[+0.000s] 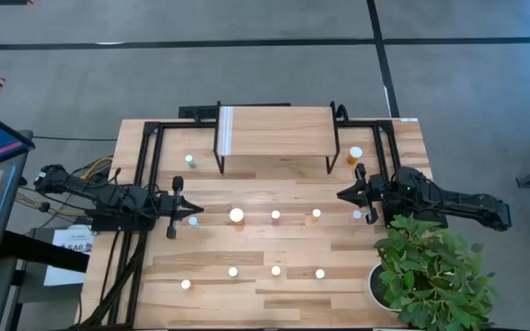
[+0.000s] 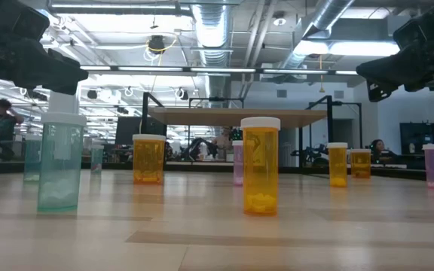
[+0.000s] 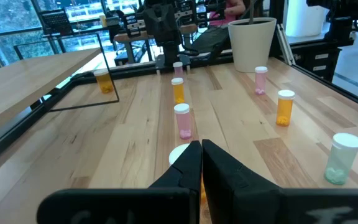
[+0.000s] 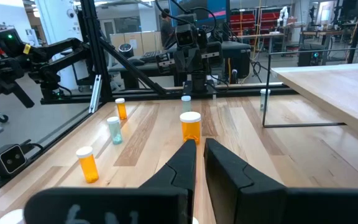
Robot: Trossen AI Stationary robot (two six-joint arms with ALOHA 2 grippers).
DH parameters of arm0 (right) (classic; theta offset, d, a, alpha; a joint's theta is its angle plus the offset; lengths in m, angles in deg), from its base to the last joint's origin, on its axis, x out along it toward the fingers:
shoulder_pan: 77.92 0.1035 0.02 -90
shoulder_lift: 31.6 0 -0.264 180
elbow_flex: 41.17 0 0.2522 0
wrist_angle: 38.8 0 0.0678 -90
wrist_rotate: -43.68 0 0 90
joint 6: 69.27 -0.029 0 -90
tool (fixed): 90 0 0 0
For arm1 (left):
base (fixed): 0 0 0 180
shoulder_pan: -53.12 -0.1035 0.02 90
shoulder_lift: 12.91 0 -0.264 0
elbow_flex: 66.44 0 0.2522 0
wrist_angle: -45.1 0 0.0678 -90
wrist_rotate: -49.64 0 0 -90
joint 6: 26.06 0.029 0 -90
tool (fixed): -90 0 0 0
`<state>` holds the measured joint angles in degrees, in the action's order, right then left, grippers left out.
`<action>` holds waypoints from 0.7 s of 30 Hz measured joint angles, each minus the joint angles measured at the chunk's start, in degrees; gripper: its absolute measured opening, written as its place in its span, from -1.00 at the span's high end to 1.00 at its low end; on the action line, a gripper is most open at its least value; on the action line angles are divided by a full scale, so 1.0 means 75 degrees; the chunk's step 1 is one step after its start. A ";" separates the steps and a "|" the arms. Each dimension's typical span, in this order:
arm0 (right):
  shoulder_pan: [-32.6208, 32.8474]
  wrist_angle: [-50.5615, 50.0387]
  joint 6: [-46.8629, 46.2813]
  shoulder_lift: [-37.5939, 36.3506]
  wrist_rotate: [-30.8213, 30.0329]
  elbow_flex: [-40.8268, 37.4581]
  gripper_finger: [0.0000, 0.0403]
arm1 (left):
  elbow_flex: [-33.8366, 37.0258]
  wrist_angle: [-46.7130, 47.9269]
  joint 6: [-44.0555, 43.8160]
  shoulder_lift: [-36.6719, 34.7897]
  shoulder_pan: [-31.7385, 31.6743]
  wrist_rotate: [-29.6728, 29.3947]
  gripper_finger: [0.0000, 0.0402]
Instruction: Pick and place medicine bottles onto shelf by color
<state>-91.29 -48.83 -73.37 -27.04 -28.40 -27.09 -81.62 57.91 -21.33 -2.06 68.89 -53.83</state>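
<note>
Several small white-capped medicine bottles stand upright on the wooden table (image 1: 274,248). A row runs between my two grippers: a large orange one (image 1: 236,215), a pink one (image 1: 275,215), an orange one (image 1: 316,213). A second row stands nearer the front edge (image 1: 275,270). The shelf (image 1: 274,129) stands at the far middle on thin black legs, its top bare. My left gripper (image 1: 194,210) hovers shut at the left, level and pointing at the row. My right gripper (image 1: 341,195) hovers slightly open at the right, facing it. Neither has anything between its fingers.
A green bottle (image 1: 190,160) stands left of the shelf and a large orange one (image 1: 355,154) right of it. A potted plant (image 1: 431,271) fills the near right corner. A black frame (image 1: 145,184) runs along the table's left and far sides.
</note>
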 joint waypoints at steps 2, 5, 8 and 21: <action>0.0000 0.0002 0.0000 -0.0001 0.0001 0.0000 0.71 | -0.0001 0.0001 0.0000 0.0002 0.0000 0.0000 0.99; -0.0001 0.0003 0.0000 -0.0001 -0.0001 0.0001 0.71 | -0.0001 0.0002 0.0000 0.0002 0.0000 0.0001 0.99; 0.0000 0.0003 0.0002 -0.0003 0.0000 0.0000 0.71 | -0.0001 0.0001 0.0000 0.0001 0.0000 0.0001 0.99; -0.0003 0.0156 0.0613 0.0000 0.0001 0.0002 0.71 | 0.0001 0.0000 0.0000 0.0003 0.0000 0.0002 0.99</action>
<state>-91.31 -47.66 -68.77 -27.04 -28.39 -27.08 -81.61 57.91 -21.33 -2.04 68.89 -53.82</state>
